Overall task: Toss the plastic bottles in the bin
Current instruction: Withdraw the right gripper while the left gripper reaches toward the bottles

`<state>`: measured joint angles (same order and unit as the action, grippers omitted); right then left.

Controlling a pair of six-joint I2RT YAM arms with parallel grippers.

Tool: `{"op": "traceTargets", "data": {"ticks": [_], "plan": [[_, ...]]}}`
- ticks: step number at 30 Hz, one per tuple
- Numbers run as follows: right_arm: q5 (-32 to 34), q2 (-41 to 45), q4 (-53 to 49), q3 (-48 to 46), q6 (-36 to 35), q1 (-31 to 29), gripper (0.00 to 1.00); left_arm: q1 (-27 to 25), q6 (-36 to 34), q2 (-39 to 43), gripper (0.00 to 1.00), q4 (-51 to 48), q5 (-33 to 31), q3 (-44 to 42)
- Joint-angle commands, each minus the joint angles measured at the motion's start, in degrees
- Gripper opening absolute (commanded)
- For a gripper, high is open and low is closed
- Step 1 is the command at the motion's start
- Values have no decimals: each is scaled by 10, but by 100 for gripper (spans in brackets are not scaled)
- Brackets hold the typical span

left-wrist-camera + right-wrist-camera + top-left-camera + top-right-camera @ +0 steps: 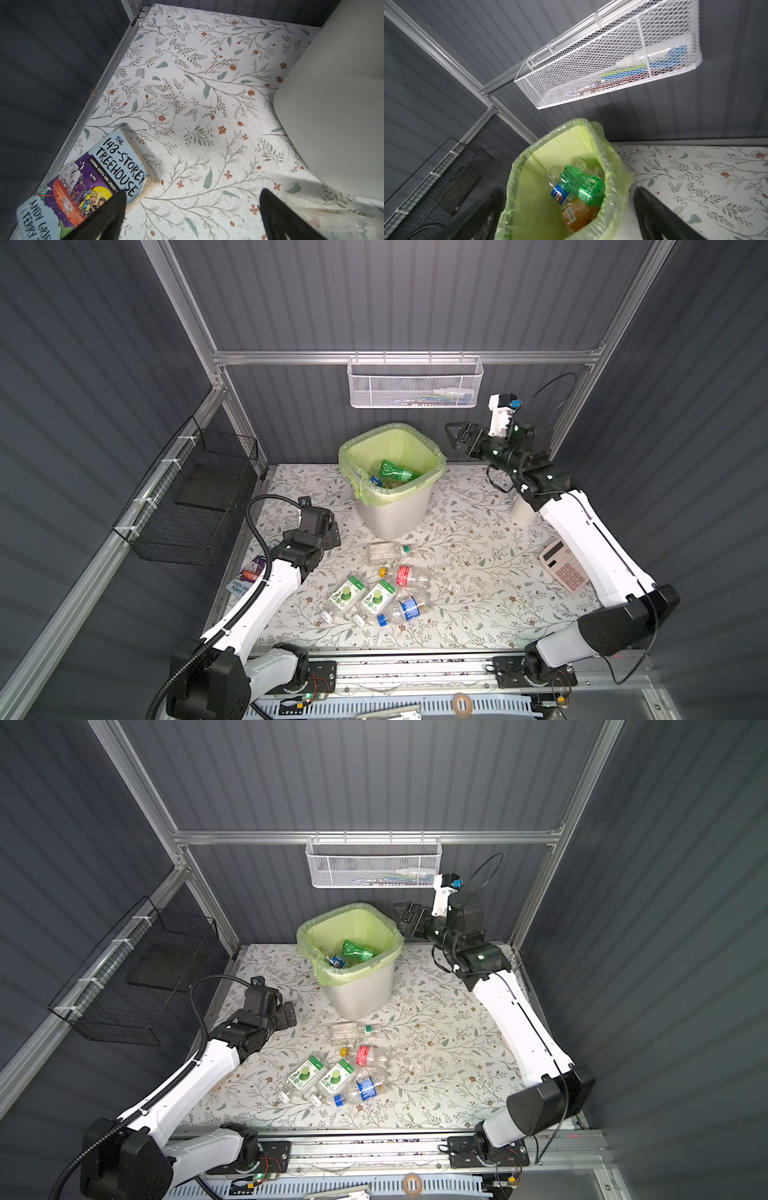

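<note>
a: where does the right gripper (451,436) stand?
b: raised beside the far right rim of the bin (395,514). the right wrist view shows its jaws spread wide with nothing between them.
a: and the left gripper (332,533)?
b: low over the floral desk (478,580), left of the bin, jaws spread and empty. a paperback book (93,176), "the 143-storey treehouse", lies at the desk's left edge near it.
a: where are the plastic bottles?
b: some lie in the bin's light-green bag. a crumpled green bottle (395,470) is on top, with a pepsi-labelled bottle (559,194) and an orange-labelled bottle (577,214) under it. five more lie on the desk in front of the bin. a clear bottle with a green cap (390,551) is nearest the bin, then a red-labelled bottle (409,576). closer to the camera, a green-labelled bottle (347,595) lies beside its green-labelled twin (376,597), and a blue-labelled bottle (405,609) lies against the twin.
a: anything else in the cell?
b: a calculator (563,566) sits at the desk's right edge by the right arm. a white mesh basket (415,385) hangs on the back rail, and a black wire basket (195,497) on the left wall.
</note>
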<state>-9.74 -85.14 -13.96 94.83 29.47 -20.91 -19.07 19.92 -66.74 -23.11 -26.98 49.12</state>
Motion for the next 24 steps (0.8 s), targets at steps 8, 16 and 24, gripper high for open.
{"op": "traceTargets", "data": {"ticks": [8,16,24], "plan": [[21,109,67,-254,9,1,99,-3,23,29,100,6,37,-24],[34,207,85,-427,29,1,99,-81,33,98,100,0,24,-65],[66,300,96,-566,77,28,99,-243,-3,149,100,3,15,-94]]}}
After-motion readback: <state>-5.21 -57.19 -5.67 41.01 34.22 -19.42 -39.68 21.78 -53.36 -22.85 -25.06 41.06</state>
